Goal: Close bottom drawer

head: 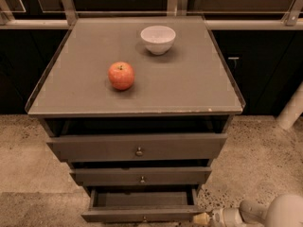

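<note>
Bottom drawer (124, 215), shallow grey box, open; tool (202, 218) apparently alongside.
</note>
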